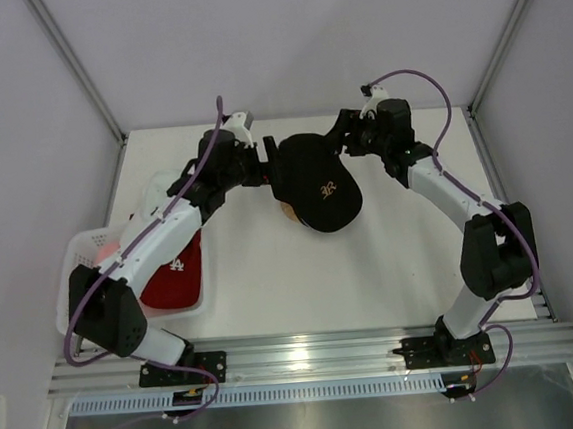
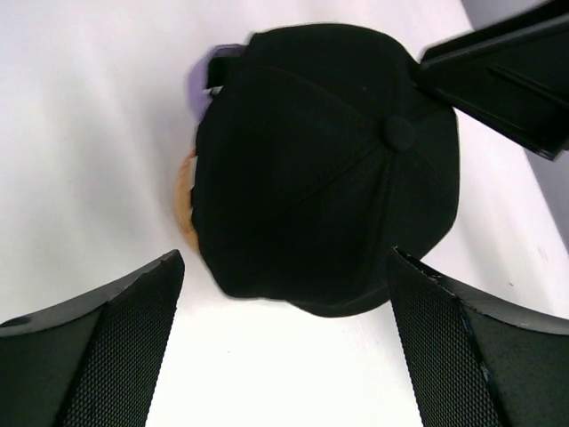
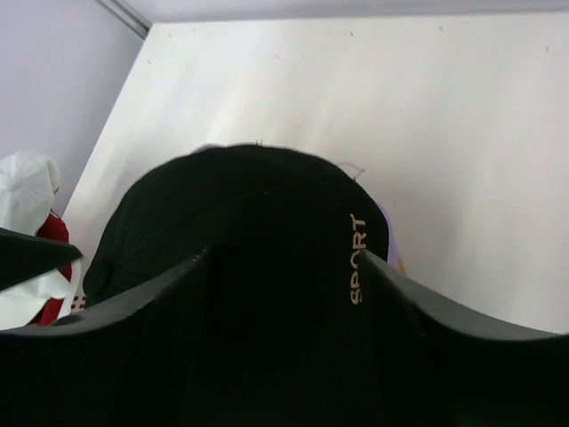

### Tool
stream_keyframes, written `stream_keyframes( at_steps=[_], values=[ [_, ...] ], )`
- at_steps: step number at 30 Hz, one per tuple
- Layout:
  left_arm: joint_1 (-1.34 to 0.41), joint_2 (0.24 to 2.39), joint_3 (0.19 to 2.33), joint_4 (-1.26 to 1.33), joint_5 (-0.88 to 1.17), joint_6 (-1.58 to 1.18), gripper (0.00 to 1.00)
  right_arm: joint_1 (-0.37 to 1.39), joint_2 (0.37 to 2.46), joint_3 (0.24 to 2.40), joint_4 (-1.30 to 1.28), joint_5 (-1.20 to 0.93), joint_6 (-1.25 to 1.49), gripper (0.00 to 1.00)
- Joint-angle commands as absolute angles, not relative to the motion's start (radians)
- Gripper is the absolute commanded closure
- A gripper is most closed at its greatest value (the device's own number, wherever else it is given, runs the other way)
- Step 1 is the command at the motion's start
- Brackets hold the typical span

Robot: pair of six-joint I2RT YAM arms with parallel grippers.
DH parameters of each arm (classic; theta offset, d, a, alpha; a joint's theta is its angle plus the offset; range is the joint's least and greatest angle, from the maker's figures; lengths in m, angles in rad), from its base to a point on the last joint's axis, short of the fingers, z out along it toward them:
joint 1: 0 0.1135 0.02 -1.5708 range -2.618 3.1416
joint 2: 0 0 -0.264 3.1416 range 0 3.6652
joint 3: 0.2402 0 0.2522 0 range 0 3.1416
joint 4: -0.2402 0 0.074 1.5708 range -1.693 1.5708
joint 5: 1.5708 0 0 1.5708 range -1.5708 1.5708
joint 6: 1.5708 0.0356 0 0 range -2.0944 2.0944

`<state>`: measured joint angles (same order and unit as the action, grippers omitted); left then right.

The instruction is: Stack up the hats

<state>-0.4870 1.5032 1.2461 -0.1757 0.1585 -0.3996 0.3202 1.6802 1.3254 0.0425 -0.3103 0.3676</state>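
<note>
Two robot arms meet over a black cap (image 1: 314,182) at the far middle of the white tabletop (image 1: 371,267). The cap sits crown-up on top of a lavender cap (image 2: 206,78), of which only a sliver shows at one edge. A bit of a round wooden stand (image 2: 185,209) peeks out from beneath both. The left arm rises from its base at the near edge, leans out over a white mesh basket (image 1: 74,255) and bends inward at the wrist, so that it points across at the cap's side. The left hand (image 2: 284,267) stands spread wide and holds nothing; in its wrist view the two fingers frame the crown from just short of it. The right arm climbs from its base to a raised elbow at the right, then stretches back toward the far edge and turns in, meeting the cap from the opposite side. The right hand (image 3: 284,258) has its fingers parted with the cap's black fabric filling the gap between them, gold "SPORT" lettering just beside one finger. Whether the fingers press on the fabric or merely flank it cannot be told. In the basket, partly under the left arm, lie a red cap (image 1: 177,279) with a white logo and a white cap (image 1: 155,198).
</note>
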Motion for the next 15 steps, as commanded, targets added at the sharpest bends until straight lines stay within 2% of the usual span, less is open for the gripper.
stream_keyframes(
  at_steps=[1,7,9,10,12,15],
  values=[
    [-0.495,1.382,1.327,-0.293,0.028,-0.341,0.03,0.318,1.617,1.382,-0.13,-0.304,0.324,0.27],
    [-0.45,1.131,1.225,-0.451,-0.461,-0.347,0.01,0.328,1.473,1.535,-0.224,-0.304,0.247,0.11],
    [-0.37,1.044,1.156,-0.451,-0.436,-0.423,0.0,0.369,1.436,1.537,-0.198,-0.337,0.25,0.08],
    [-0.257,1.02,1.135,-0.454,-0.349,-0.449,0.01,0.389,1.434,1.537,-0.189,-0.353,0.256,0.07],
    [-0.157,0.993,1.065,-0.45,-0.281,-0.498,0.01,0.46,1.453,1.536,-0.16,-0.405,0.267,0.06],
    [-0.049,0.995,1.04,-0.414,-0.203,-0.409,0.0,0.544,1.532,1.552,-0.126,-0.451,0.299,0.05]
  ],
)
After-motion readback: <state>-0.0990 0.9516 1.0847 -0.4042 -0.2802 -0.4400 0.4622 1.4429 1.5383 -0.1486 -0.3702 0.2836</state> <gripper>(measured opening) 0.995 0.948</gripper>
